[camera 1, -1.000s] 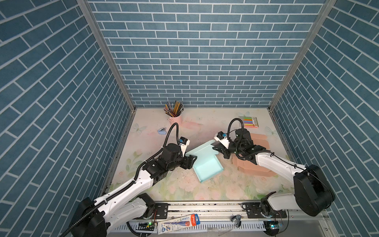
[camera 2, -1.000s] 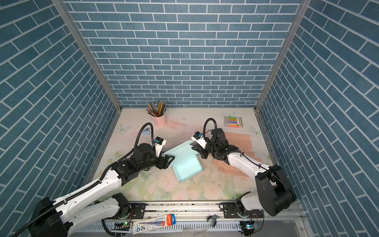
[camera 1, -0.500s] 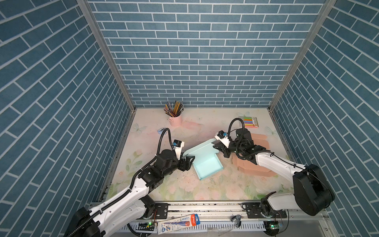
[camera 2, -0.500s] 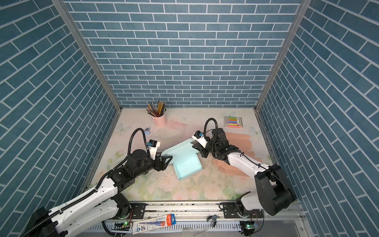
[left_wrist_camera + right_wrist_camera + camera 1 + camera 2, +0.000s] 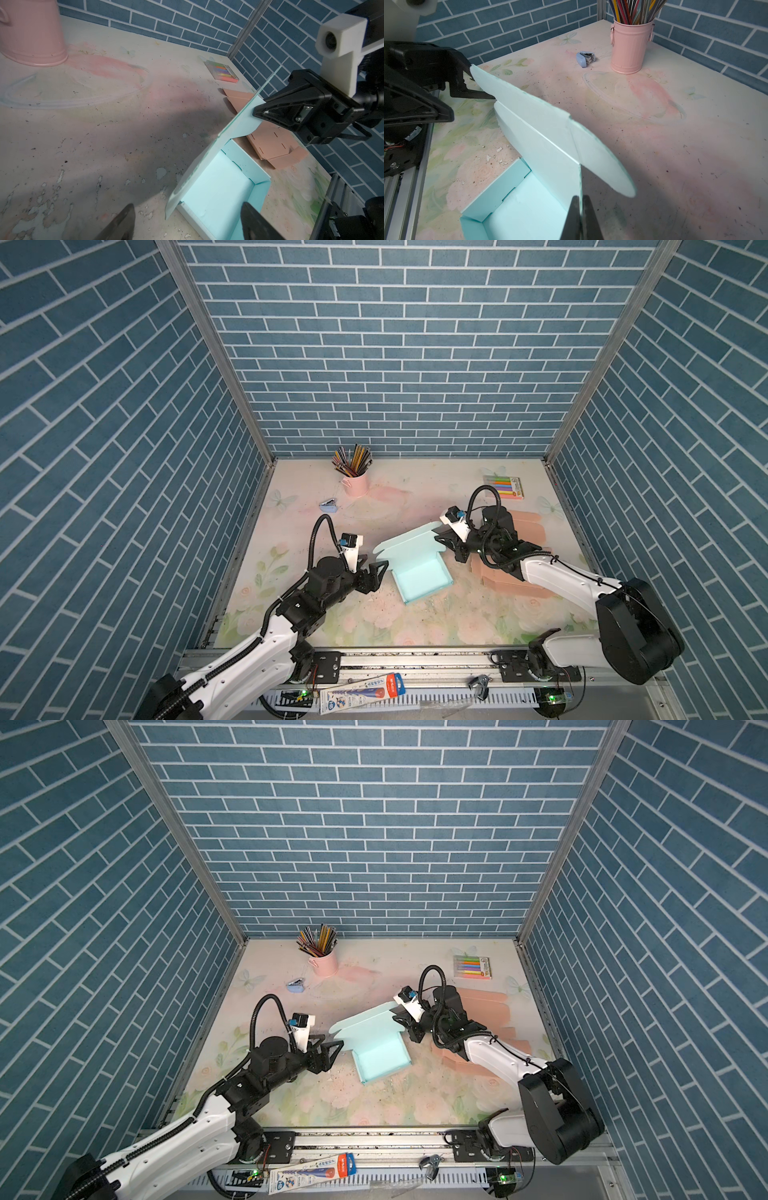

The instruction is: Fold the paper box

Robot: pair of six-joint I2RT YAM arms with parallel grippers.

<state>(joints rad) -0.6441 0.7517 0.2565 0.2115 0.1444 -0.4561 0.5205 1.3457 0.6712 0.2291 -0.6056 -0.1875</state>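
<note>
Paper box (image 5: pixel 420 577) walls stand, lid (image 5: pixel 407 544) raised, unclosed — your right jaws pinch its flap, left jaws gape empty. Closing, tucking remain.

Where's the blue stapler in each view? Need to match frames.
In a top view: stapler left of the pink pencil cup.
In a top view: stapler, again left of the cup.
Left wrist: not in it.
Right wrist: stapler beside the cup.
Shared landmark: the cup, in all four.

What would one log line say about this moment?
left fingers: open, beside lid | right fingers: shut on lid | paper box: lid raised
</note>
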